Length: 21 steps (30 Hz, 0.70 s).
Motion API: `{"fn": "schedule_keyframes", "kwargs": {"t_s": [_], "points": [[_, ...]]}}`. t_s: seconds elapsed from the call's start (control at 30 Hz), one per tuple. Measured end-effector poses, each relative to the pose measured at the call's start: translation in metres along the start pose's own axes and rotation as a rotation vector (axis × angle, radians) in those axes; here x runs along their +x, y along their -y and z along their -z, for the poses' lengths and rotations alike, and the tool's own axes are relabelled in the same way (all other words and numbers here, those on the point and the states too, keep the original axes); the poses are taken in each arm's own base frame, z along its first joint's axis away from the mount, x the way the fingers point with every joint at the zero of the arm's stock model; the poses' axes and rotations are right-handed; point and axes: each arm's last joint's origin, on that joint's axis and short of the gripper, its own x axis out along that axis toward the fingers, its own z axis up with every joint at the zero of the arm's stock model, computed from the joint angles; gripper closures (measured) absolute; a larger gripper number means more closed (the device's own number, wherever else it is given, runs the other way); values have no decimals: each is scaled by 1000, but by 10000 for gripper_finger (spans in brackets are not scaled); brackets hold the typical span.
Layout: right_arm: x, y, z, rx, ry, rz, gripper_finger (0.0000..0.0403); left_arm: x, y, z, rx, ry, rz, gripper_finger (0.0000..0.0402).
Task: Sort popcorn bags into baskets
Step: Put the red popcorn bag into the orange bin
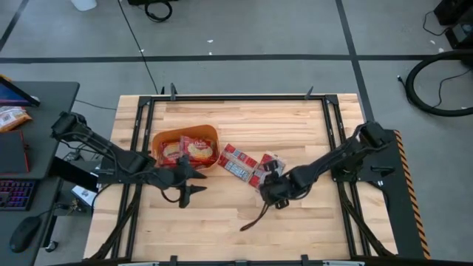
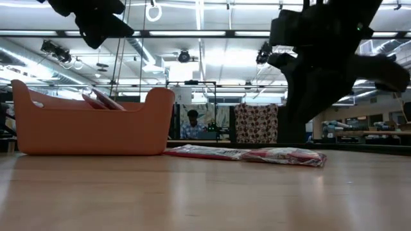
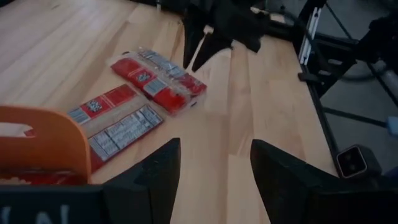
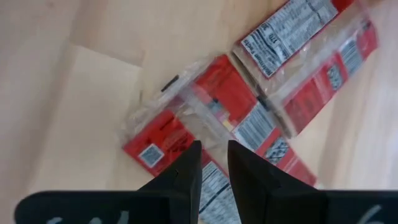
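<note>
Two red and silver popcorn bags [image 1: 238, 161] lie flat on the wooden table in a loose cluster right of the orange tub [image 1: 159, 140], which holds more bags [image 1: 194, 149]. My right gripper [image 4: 213, 146] points down close over the rightmost bag [image 4: 211, 106], its fingers a narrow gap apart. The left wrist view shows that gripper [image 3: 191, 65] just above the bag [image 3: 158, 81]. My left gripper [image 3: 214, 146] is open and empty, well above bare table at the tub's near side [image 1: 198, 183]. In the low view the bags [image 2: 244, 154] lie beside the tub [image 2: 90, 128].
The tub stands left of the table's centre. Black rails [image 1: 140, 133] run along the table's left, right and far edges. A black cable [image 1: 255, 220] hangs over the wood near the right gripper. Bare wood stretches across the near half [image 1: 222, 236].
</note>
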Motion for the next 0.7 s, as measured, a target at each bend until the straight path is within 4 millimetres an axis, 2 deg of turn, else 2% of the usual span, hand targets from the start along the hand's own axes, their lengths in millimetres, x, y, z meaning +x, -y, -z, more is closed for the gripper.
{"fn": "schedule_keyframes", "kwargs": {"t_s": [0.2, 0.33, 0.57, 0.7], "points": [[9, -5, -6, -63, -82, 65, 308, 3, 4, -3, -19, 31, 31, 202], [8, 10, -12, -19, -102, 4, 275, 3, 4, -3, -23, 36, 42, 202], [13, 28, -11, -104, -141, -53, 200, 3, 4, -3, -6, 33, 39, 202], [21, 41, -5, -149, -168, -95, 189, 3, 4, -3, 5, 33, 39, 202]]}}
